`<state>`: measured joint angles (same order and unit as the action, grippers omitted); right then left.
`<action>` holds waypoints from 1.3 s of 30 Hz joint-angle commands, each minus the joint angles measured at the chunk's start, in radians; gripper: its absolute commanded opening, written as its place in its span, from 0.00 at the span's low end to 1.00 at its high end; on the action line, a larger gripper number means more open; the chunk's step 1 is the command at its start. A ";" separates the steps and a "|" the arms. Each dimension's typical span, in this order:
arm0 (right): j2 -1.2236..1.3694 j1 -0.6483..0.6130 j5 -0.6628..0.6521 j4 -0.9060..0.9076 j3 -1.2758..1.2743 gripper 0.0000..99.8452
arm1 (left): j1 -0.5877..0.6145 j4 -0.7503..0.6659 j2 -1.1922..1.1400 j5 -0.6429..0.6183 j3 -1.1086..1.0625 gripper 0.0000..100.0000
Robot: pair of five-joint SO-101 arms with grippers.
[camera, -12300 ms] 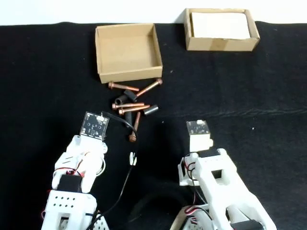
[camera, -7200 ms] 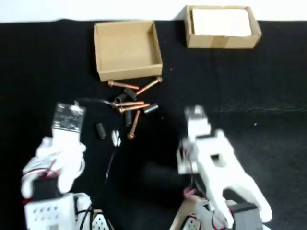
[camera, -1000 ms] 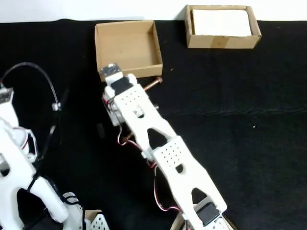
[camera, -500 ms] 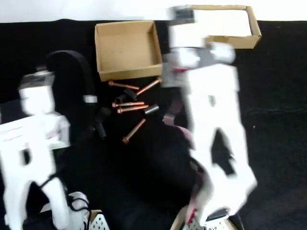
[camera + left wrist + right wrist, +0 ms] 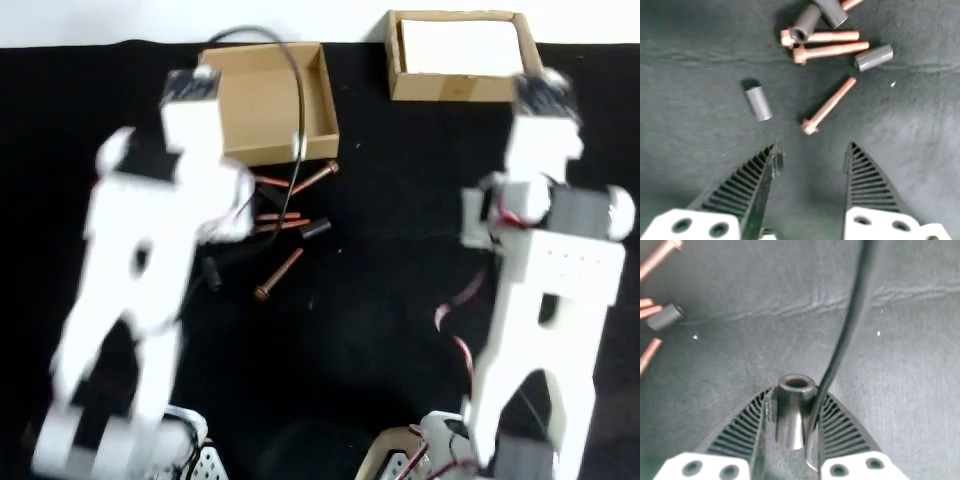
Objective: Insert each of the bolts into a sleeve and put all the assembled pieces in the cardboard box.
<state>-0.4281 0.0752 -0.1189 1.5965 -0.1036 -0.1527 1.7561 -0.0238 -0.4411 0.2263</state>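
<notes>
Several copper bolts and dark sleeves lie in a loose pile just in front of the empty cardboard box. One bolt and one sleeve lie apart from the pile, right below my left gripper, which hangs open above the cloth. The left arm stretches over the pile's left side. My right gripper is shut on an upright dark sleeve and held over bare cloth. The right arm stands far right of the pile.
A second cardboard box with a white sheet inside sits at the back right. A black cable runs across in front of the right gripper, and the left arm's cable arcs over the empty box. Black cloth covers the table.
The right arm has swung from the pile by the box to the far right. The left arm has moved from the left edge in over the pile.
</notes>
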 commanded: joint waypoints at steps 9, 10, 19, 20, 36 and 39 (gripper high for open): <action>-0.209 0.036 -0.002 -0.512 -0.654 0.01 | -0.220 -0.118 -0.450 0.388 0.611 0.21; -0.219 0.036 -0.002 -0.550 -0.694 0.01 | -0.220 -0.114 -0.507 0.422 0.651 0.21; -0.236 0.036 -0.002 -0.665 -0.862 0.01 | -0.151 -0.124 -0.915 0.568 1.043 0.21; -0.236 0.036 -0.002 -0.665 -0.868 0.01 | -0.145 -0.130 -0.949 0.571 1.073 0.21; -0.229 0.036 -0.002 -0.661 -0.883 0.01 | -0.102 -0.425 -1.202 0.512 1.132 0.20; -0.229 0.036 -0.002 -0.661 -0.883 0.01 | -0.104 -0.422 -1.225 0.512 1.130 0.20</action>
<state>-0.6245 0.1043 -0.1189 0.9429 -0.9889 -0.2463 1.3495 -1.2543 0.0821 1.3172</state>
